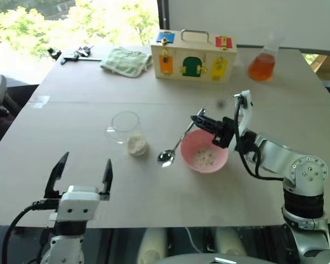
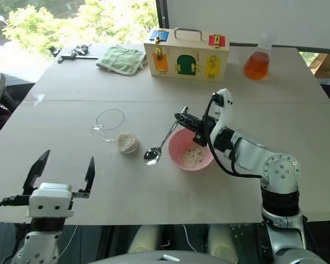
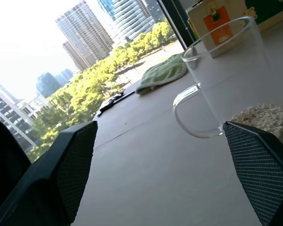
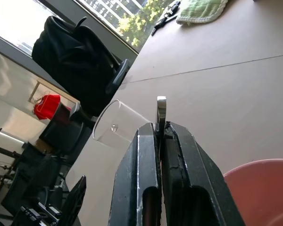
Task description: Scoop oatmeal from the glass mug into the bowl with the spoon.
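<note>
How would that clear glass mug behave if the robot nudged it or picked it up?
The glass mug is thin clear glass, so probably fragile and slick to grip. It holds only a small heap of oatmeal at its base, so it is likely light and may slide on the smooth table when pushed. Its thin handle looks like a weak spot.

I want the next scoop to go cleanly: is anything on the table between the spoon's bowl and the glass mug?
Nothing visible. The spoon, held in the right gripper, hangs with its bowl between the pink bowl and the glass mug; only bare table lies between. The open left gripper sits nearer, off that line.
</note>
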`<state>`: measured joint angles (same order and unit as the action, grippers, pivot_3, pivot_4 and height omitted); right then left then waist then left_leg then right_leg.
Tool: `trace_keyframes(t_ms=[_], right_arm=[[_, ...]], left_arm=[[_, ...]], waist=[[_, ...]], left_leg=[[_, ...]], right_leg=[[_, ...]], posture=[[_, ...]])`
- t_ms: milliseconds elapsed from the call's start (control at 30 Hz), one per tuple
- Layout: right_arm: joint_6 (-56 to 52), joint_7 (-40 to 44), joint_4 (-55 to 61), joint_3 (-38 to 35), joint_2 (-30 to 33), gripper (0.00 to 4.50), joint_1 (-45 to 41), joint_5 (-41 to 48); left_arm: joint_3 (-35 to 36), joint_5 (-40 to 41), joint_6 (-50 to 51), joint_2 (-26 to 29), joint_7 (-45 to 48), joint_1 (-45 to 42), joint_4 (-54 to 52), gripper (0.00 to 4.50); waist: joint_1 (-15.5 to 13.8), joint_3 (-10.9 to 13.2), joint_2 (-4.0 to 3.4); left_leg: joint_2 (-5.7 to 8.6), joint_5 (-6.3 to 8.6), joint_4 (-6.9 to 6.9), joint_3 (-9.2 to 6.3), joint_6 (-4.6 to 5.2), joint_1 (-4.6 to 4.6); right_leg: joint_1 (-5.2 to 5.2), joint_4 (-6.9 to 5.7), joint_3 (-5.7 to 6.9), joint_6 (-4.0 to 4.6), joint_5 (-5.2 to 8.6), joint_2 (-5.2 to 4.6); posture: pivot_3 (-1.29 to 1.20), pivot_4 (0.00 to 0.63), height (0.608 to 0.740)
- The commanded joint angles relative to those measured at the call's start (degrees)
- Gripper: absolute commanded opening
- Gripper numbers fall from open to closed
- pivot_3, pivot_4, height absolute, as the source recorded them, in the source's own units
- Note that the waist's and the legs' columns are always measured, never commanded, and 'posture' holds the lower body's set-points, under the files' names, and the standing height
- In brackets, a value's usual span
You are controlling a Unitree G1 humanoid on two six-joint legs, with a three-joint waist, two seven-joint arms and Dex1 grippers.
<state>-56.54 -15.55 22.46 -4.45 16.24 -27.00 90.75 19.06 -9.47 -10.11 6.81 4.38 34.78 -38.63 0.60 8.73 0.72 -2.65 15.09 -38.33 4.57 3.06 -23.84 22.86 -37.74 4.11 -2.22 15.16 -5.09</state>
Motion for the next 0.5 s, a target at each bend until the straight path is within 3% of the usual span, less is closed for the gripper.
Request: trace_keyframes(t_ms=[33,267,500], right_arm=[[2.45,0.2,1.2,-0.21,0.05,0.0,-1.64,3.98],[4.94,1.97,3.95,0.4,1.49,0.0,-2.68,10.16],[8.25,2.27,4.97,-0.63,4.9,0.0,-4.23,11.78]], left_arm=[[2.86,7.41,7.43,0.94,1.07,-4.45,2.9,4.48],[4.55,18.27,12.74,8.87,9.98,-14.53,11.07,4.48],[4.4,20.78,12.61,14.43,14.82,-18.61,16.99,4.48]], waist=[[-0.01,0.0,0.0],[0.15,0.0,0.01],[0.12,0.0,0.0]], left_leg=[[-0.01,0.0,0.0,-0.03,0.0,0.0],[-0.02,0.0,-0.02,0.04,-0.01,0.0],[-0.04,-0.01,-0.01,0.09,-0.02,0.02]], right_leg=[[0.0,-0.02,0.04,0.0,0.0,0.03],[0.01,-0.07,0.25,-0.01,-0.01,0.06],[0.03,-0.09,0.22,-0.01,-0.01,0.06]], posture=[[0.0,0.15,0.74],[0.0,0.15,0.74],[0.0,0.15,0.74]])
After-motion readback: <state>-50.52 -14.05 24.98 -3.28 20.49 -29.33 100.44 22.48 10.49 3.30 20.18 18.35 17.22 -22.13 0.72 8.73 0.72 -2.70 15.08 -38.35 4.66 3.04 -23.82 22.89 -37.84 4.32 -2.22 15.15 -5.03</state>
